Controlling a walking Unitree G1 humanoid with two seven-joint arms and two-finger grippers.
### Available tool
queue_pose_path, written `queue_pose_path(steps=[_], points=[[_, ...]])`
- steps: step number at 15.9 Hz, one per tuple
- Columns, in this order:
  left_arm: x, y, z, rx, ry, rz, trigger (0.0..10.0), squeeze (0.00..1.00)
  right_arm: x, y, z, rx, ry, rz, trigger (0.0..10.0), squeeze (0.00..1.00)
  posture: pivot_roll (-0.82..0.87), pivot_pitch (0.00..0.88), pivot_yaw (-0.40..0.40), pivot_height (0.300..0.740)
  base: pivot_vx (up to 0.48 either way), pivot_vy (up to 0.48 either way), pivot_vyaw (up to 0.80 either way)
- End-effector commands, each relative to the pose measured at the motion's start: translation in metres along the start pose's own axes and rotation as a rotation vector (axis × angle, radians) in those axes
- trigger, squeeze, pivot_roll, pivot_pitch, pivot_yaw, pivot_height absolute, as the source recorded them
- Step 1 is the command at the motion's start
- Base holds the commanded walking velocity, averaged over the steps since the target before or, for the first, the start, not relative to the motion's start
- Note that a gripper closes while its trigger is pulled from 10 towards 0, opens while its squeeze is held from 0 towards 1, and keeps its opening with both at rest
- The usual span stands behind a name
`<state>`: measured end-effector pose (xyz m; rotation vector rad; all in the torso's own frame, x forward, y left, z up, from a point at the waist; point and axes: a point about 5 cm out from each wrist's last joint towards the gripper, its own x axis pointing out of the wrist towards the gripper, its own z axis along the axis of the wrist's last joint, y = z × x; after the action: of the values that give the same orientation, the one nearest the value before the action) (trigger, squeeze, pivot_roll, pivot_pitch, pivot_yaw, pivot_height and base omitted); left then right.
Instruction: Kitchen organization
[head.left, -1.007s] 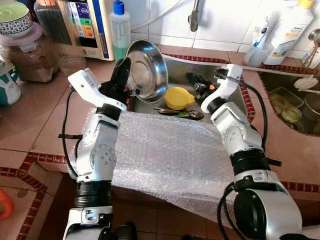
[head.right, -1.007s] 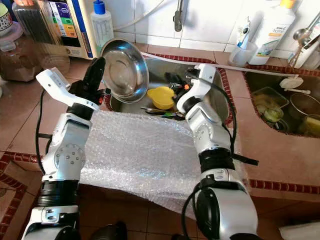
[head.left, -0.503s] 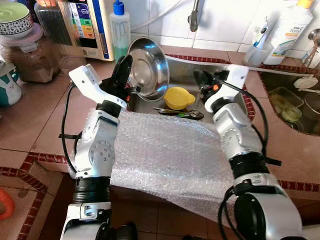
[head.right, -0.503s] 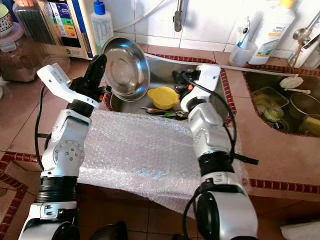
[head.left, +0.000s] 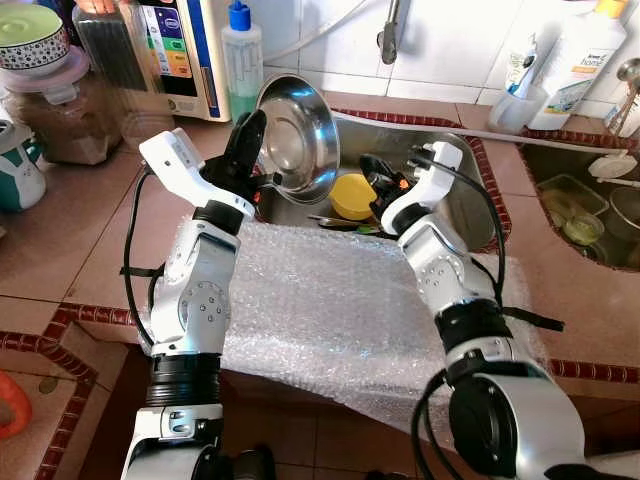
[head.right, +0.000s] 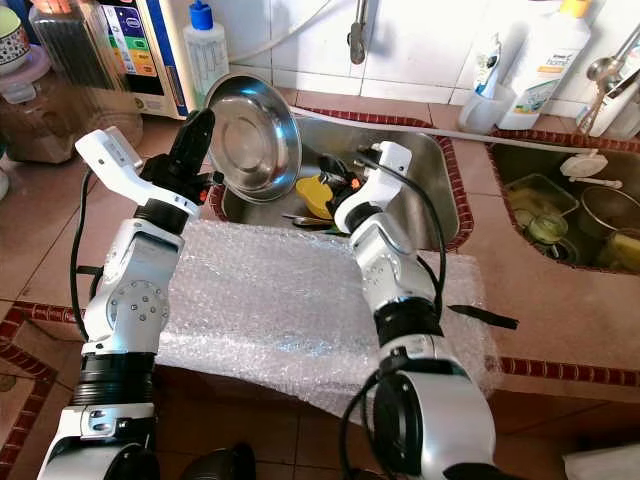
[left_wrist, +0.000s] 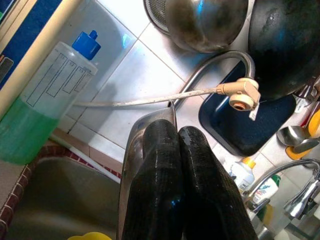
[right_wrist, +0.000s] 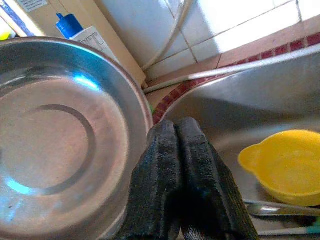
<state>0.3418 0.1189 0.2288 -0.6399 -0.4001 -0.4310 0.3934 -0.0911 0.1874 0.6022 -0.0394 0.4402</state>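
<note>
A shiny steel bowl (head.left: 300, 135) is held up on edge over the sink's left rim, its hollow facing right. My left gripper (head.left: 250, 128) is shut on its rim (left_wrist: 131, 165), the black fingers (left_wrist: 165, 165) pressed together against the metal. My right gripper (head.left: 372, 175) hovers over the steel sink (head.left: 470, 205), shut with nothing in it, pointing at the bowl's inside (right_wrist: 60, 140). A yellow bowl (head.left: 350, 195) lies in the sink just under the right gripper.
Bubble wrap (head.left: 320, 300) covers the counter in front of the sink. Cutlery (head.left: 328, 220) lies in the basin. A green-liquid bottle (head.left: 238, 55) and jars (head.left: 55, 110) stand at the back left. A second basin (head.left: 585, 205) and a white bottle (head.left: 575, 50) are on the right.
My right gripper has swung left across the sink, closer to the steel bowl. The left gripper has kept the bowl raised, shifting it only slightly.
</note>
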Motion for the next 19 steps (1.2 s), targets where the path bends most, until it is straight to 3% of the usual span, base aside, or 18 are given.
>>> queue_pose_path(steps=[1,2,9,16,17,18,19], points=[[0.001,-0.005,0.002,0.004,-0.007,-0.027,0.0,0.0,0.003,0.004,0.0,0.027,0.008,0.012,0.0,0.0,0.11,0.135,-0.017,0.74,0.0,0.0,0.0],[0.0,-0.005,0.002,0.004,-0.008,-0.025,0.0,0.0,0.004,0.004,-0.002,0.057,0.019,0.007,10.0,1.0,0.11,0.136,-0.021,0.74,0.0,0.0,0.0],[0.0,-0.007,0.001,-0.002,-0.012,-0.02,0.0,0.0,0.008,0.012,0.001,0.091,0.004,0.083,10.0,1.0,0.1,0.147,-0.039,0.74,0.0,0.0,0.0],[-0.002,-0.009,-0.002,-0.015,-0.018,-0.008,0.0,0.0,0.009,0.017,-0.013,0.081,0.104,0.124,10.0,1.0,0.1,0.153,-0.056,0.74,0.0,0.0,0.0],[-0.002,-0.008,-0.001,-0.017,-0.02,-0.007,0.0,0.0,0.009,0.019,-0.017,0.094,0.12,0.125,10.0,0.97,0.1,0.153,-0.056,0.74,0.0,0.0,0.0],[-0.002,-0.008,-0.001,-0.017,-0.02,-0.007,0.0,0.0,0.01,0.019,-0.019,0.105,0.128,0.117,10.0,0.59,0.1,0.154,-0.056,0.74,0.0,0.0,0.0],[-0.002,-0.009,-0.001,-0.017,-0.021,-0.008,0.0,0.0,0.01,0.018,-0.02,0.12,0.134,0.104,10.0,0.54,0.1,0.153,-0.056,0.74,0.0,0.0,0.0]])
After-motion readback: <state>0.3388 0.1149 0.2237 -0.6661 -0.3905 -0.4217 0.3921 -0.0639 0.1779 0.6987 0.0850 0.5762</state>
